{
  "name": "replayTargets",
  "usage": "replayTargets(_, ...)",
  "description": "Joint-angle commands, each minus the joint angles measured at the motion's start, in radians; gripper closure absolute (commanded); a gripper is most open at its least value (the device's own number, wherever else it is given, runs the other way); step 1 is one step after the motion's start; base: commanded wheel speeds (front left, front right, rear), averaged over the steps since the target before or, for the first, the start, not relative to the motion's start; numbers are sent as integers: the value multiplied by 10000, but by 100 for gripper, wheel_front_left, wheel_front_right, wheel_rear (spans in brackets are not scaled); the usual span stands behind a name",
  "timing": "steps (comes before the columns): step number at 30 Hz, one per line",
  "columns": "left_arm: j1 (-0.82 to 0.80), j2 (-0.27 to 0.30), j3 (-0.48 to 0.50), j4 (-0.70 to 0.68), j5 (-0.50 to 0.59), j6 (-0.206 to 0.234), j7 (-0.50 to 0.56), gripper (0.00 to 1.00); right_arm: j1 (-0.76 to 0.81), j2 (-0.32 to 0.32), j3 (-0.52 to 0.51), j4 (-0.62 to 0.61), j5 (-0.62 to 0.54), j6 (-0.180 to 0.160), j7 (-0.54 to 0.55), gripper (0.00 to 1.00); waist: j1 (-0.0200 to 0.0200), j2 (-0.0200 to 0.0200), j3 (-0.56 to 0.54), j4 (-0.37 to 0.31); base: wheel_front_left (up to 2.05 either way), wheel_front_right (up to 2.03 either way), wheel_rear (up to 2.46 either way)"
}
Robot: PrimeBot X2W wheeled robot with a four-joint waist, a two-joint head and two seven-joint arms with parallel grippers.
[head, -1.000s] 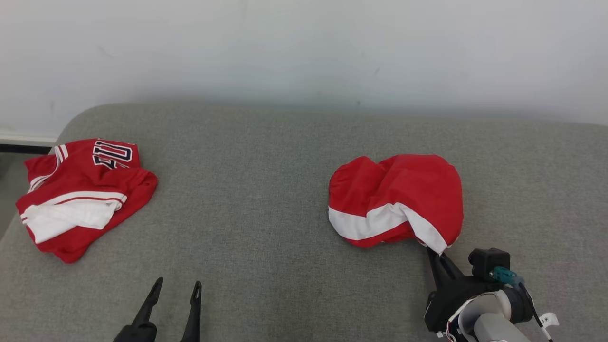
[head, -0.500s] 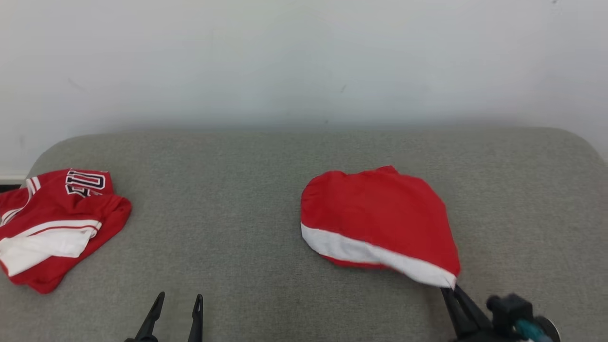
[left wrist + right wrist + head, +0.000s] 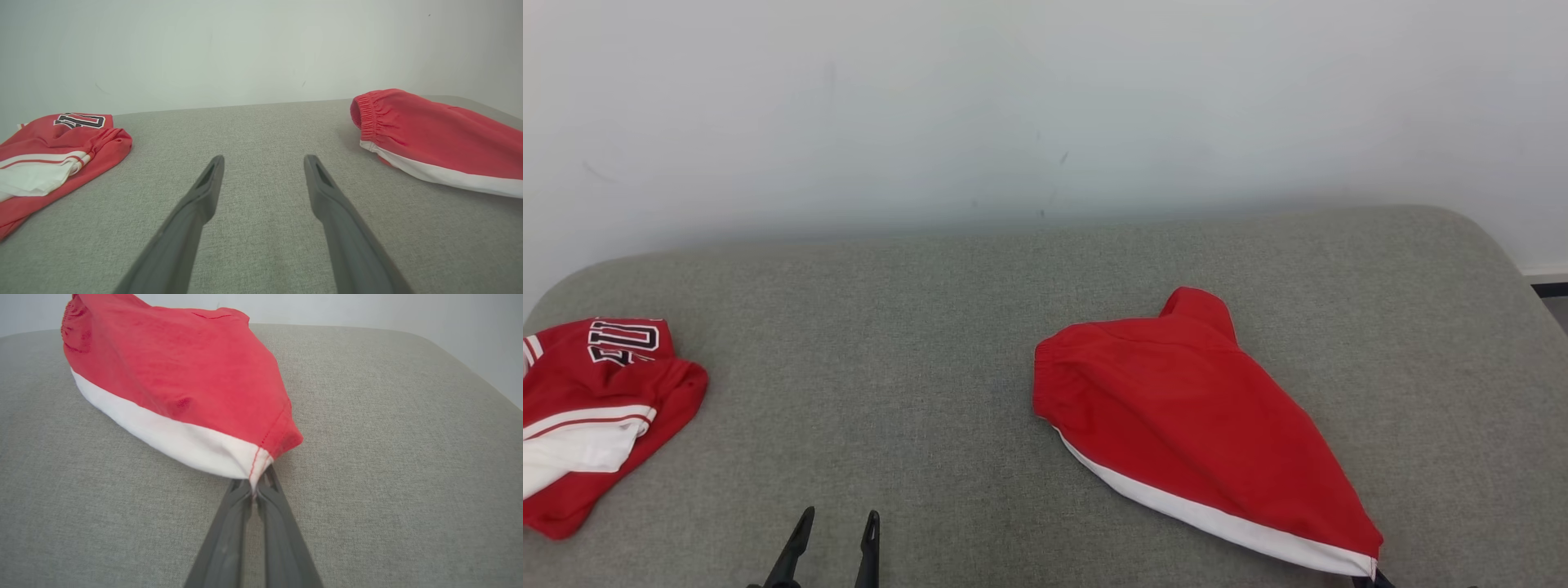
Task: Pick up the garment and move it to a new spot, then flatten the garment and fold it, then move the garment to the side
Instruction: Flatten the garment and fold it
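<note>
As we look down from the head, our shorts [image 3: 1192, 416] lie stretched right of centre on the grey cushion [image 3: 890, 327]. A jersey [image 3: 596, 408] sits far left, and our left gripper [image 3: 835, 527] is spread wide, empty. Left wrist: fingers [image 3: 204, 192] apart over bare cushion, between jersey and shorts. Right wrist: our right gripper [image 3: 256, 486] is pinched tight on the shorts' white hem corner.
</note>
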Motion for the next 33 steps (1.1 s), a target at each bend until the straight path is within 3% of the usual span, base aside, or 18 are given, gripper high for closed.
replayTargets(1, 8, -4, 3, 38, 19, -13, -34, 0, 63, 92, 16, -154, 0, 13, -46, 0, 1, -1, 0, -24, 0, 0, 0)
replayTargets(8, 0, 8, 22, 89, 2, -44, -34, 0, 580, 93, -44, -1405, -186, 13, -178, 0, 1, -1, -4, 8, 0, 0, 0)
replayTargets(17, -23, 85, 83, 57, 82, -78, -34, 0, 845, 619, -442, -3145, -592, 13, -245, 0, 1, -1, 81, -34, 0, 0, 0)
replayTargets(27, -1025, 440, -398, 238, 77, -122, -34, 0, 366, 1307, -133, -3438, -786, 13, -254, 0, 1, -1, 297, -494, 0, 0, 0)
replayTargets(33, -2610, 880, -1644, 1019, -443, -106, -34, 0, -28, 1554, 221, -3238, -751, 13, -256, 0, 1, -1, 670, -1444, 0, 0, 0)
